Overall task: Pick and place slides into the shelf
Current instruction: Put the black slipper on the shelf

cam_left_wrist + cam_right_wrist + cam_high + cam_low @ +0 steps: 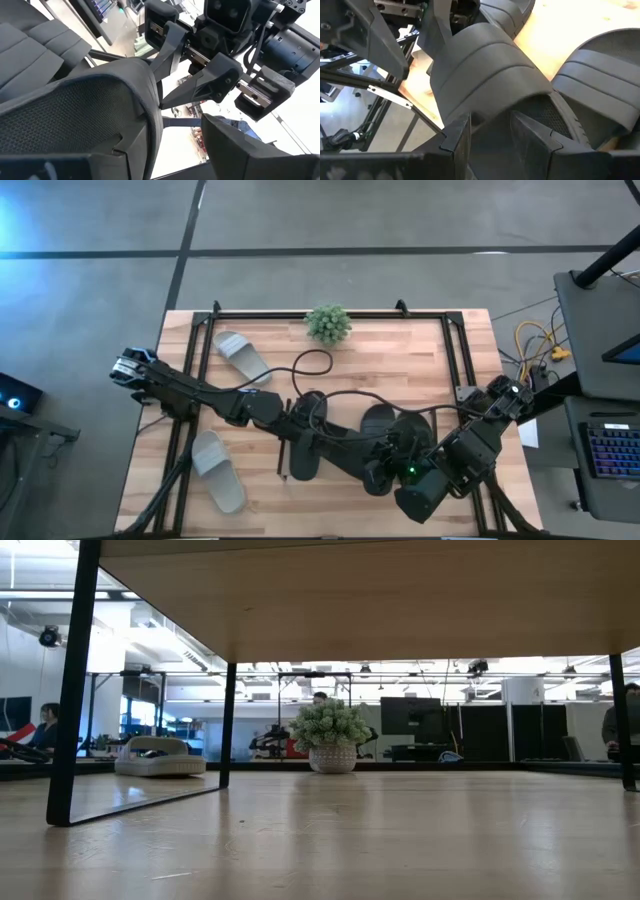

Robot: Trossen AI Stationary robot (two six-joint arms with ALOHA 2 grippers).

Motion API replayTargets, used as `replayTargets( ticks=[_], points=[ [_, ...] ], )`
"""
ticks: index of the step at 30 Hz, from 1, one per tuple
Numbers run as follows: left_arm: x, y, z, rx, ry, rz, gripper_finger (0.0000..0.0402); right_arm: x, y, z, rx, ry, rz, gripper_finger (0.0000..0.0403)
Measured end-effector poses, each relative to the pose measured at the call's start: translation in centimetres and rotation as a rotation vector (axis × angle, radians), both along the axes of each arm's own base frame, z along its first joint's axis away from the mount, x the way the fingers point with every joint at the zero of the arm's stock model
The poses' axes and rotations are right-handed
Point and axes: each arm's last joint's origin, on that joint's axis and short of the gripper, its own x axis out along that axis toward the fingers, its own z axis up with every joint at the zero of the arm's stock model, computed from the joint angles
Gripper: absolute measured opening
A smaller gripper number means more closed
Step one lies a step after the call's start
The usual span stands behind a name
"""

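Both grippers meet at one black slide [385, 470] near the table's near edge. My right gripper [492, 137] is part open around it beside its ribbed strap [485, 65]. My left gripper [175, 150] is open, its fingers standing either side of the slide's other end [75, 115]. Two more black slides [305, 435] [380, 420] lie flat on the shelf's top board under the arms. Two light grey slides [240, 355] [218, 470] lie on their soles at the table's left. The shelf's wood top board [400, 600] spans the low view; no gripper shows there. My right gripper is part open about the black slide's side edge [490, 122] just below the strap, one finger at each face. In the left wrist view its fingers [200, 90] are at the rim [150, 70], still apart. The slide is tilted and off the table. My left gripper: the slide's rim [145, 105] lies by one finger [75, 167], with a bright gap to the other finger [240, 150]. Whether it touches I cannot tell.
A small potted plant [328, 323] stands at the table's far edge, with a loose black cable [310, 365] beside it. Black frame rails [455, 350] run along the table's sides. Another black slide [605, 85] lies close beside the tilted one. People sit beyond the table.
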Motion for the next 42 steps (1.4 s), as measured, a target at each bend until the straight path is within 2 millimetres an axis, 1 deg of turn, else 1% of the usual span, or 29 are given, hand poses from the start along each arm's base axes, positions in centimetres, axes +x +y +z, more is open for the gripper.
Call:
replayTargets(
  ticks=[6, 9, 12, 18, 20, 26, 32, 42],
  points=[
    [0.0, 0.0, 0.0, 0.000, -0.001, 0.001, 0.0163, 0.5, -0.3, 0.1, -0.043, -0.032, 0.000, 0.0132],
    [0.0, 0.0, 0.0, 0.000, 0.000, 0.002, 0.0163, 0.7, -0.4, 0.2, -0.056, -0.039, 0.020, 0.0125],
    [0.0, 0.0, -0.1, 0.001, 0.001, 0.001, 0.0163, 0.7, -0.4, 0.2, -0.065, -0.036, 0.030, 0.0101],
    [0.0, 0.0, -0.1, 0.002, 0.003, -0.001, 0.0163, 0.7, -0.4, 0.2, -0.075, -0.036, 0.035, 0.0029],
    [0.0, 0.0, -0.1, 0.003, 0.003, -0.001, 0.0163, 0.7, -0.4, 0.2, -0.085, -0.036, 0.043, 0.0015],
    [0.0, 0.0, -0.1, 0.002, 0.002, 0.001, 0.0163, 0.5, -0.6, 0.3, -0.106, -0.036, 0.038, 0.0010],
    [0.0, 0.0, -0.2, 0.003, -0.002, -0.020, 0.0163, -0.5, -0.6, 1.5, -0.093, -0.063, 0.053, 0.0009],
    [0.3, 0.9, -0.5, 0.034, 0.002, 0.001, 0.0163, -1.9, -0.5, 2.9, -0.096, -0.112, 0.077, 0.0009]
  ],
)
